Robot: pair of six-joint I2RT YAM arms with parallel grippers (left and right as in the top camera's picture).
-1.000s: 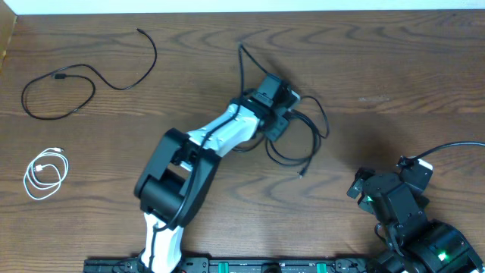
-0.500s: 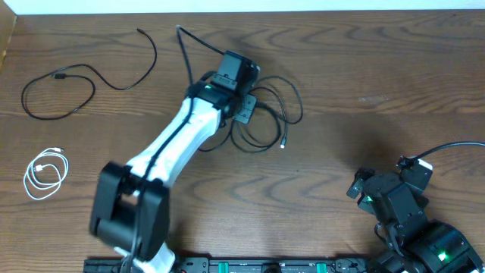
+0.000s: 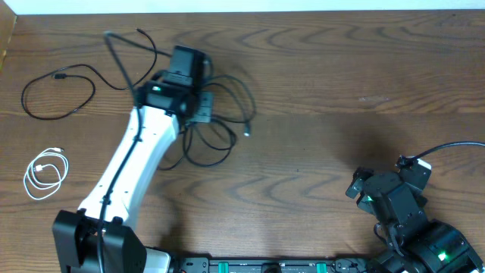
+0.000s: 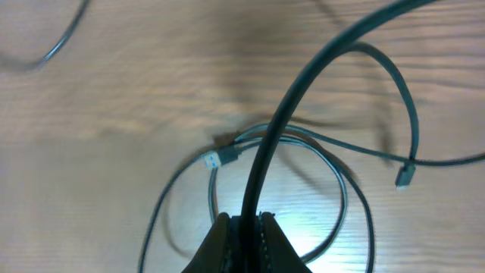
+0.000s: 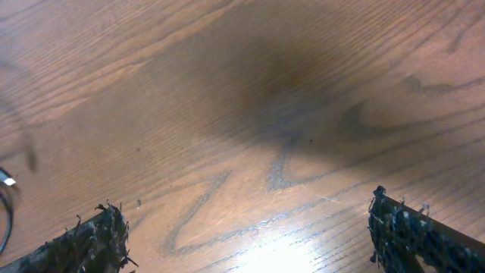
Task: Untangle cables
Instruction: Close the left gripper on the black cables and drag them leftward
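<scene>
Cords lie spread over a wooden table (image 3: pixel 341 76). At far left the white cable (image 3: pixel 44 173) sits coiled alone, and above it a loose black cable (image 3: pixel 57 95) curls. Right of these, the left gripper (image 4: pixel 245 225) pinches the second black cable (image 4: pixel 256 178) tight, its loops hanging above the wood. Thin, light and limp, the cord should drag easily and is probably best taken mid-run, clear of its small plugs. A second earlier, arm and cord were near mid-table. Both have swept left, bringing the cord's raised end beside the loose black cable. At far right the right gripper (image 5: pixel 246 231) rests, jaws wide, empty.
</scene>
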